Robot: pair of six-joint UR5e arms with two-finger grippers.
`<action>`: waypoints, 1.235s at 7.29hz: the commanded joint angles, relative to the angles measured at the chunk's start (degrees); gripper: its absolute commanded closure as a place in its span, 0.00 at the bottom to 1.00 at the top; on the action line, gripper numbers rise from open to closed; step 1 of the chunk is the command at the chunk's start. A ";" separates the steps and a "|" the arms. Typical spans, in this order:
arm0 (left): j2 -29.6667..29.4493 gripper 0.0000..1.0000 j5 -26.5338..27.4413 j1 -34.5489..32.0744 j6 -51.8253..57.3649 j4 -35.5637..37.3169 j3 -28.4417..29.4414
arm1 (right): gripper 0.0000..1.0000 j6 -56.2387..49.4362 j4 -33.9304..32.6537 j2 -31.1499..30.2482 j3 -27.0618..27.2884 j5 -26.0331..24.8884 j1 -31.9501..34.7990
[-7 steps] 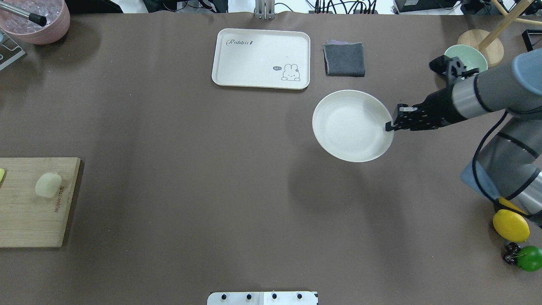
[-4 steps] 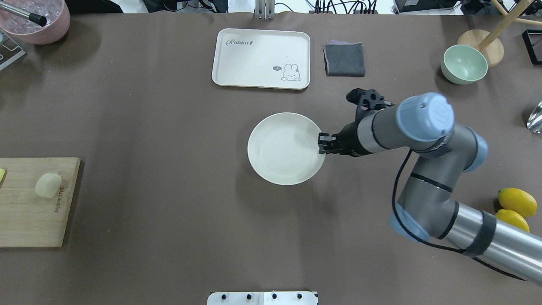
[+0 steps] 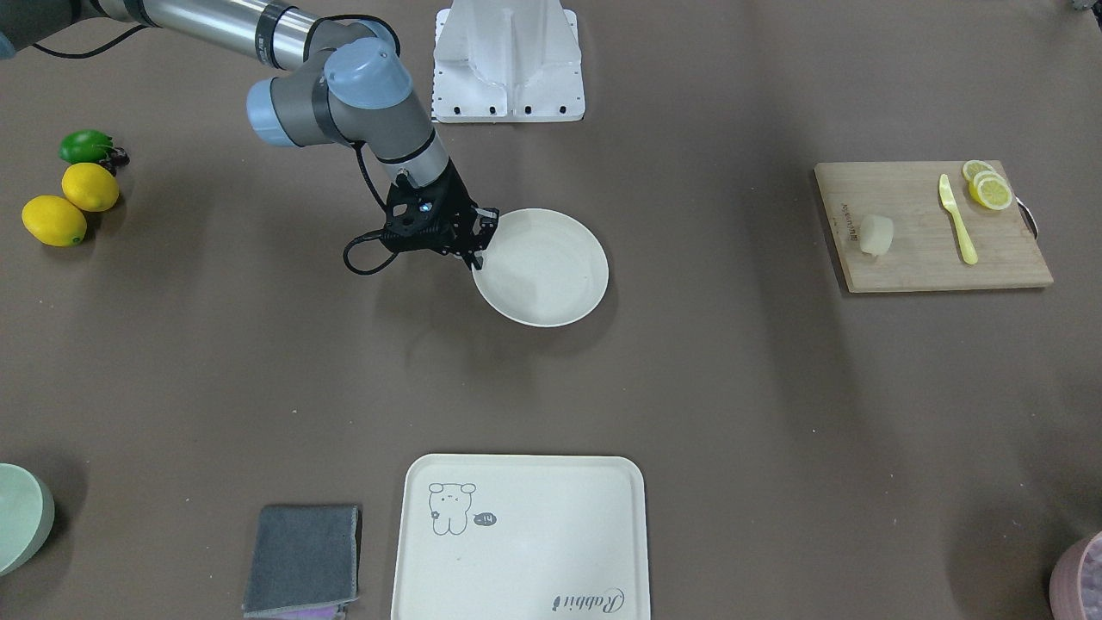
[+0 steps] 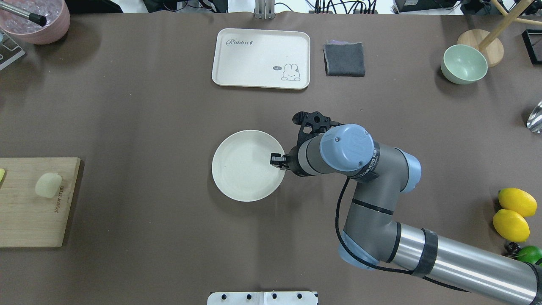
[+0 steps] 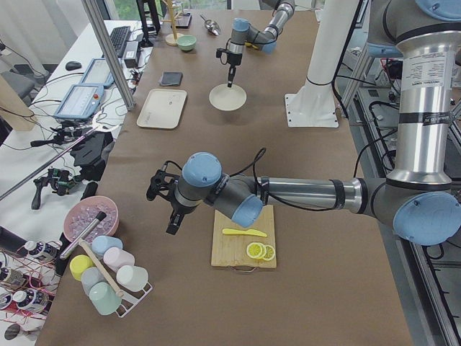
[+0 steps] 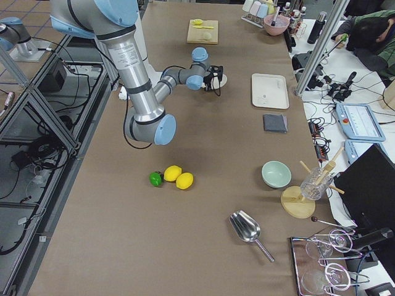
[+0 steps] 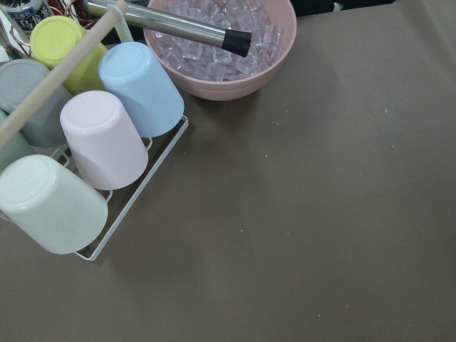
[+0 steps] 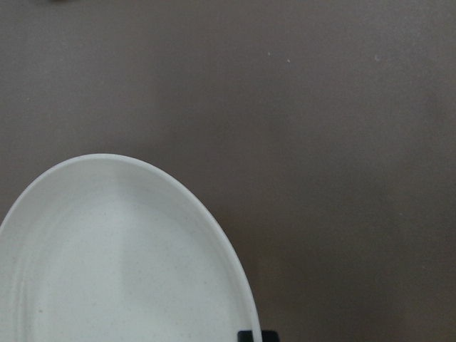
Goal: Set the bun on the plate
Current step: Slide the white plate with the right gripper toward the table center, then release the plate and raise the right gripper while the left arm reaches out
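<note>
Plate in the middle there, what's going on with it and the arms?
The right gripper grips the plate by its rim near the table's middle. The plate is empty. The bun lies untouched on the cutting board at the robot's left. The left gripper hangs above the table beside that board; whether it is open or shut cannot be told.

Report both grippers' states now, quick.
Right gripper: shut on the plate at its rim.
Left gripper: cannot tell; it shows only in the side view.
</note>
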 commanded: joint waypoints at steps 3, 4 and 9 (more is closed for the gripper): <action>-0.09 0.01 0.00 1.10 -0.09 0.00 0.02 | 0.02 -1.50 0.05 -0.52 -0.65 1.11 2.76; -0.17 0.01 0.00 1.89 -1.22 -0.17 -0.41 | 0.00 -1.42 0.05 -1.22 0.48 2.08 3.63; 4.90 0.01 19.75 30.68 -35.15 -16.70 -9.79 | 0.00 -11.58 -0.83 -12.54 7.70 23.77 22.86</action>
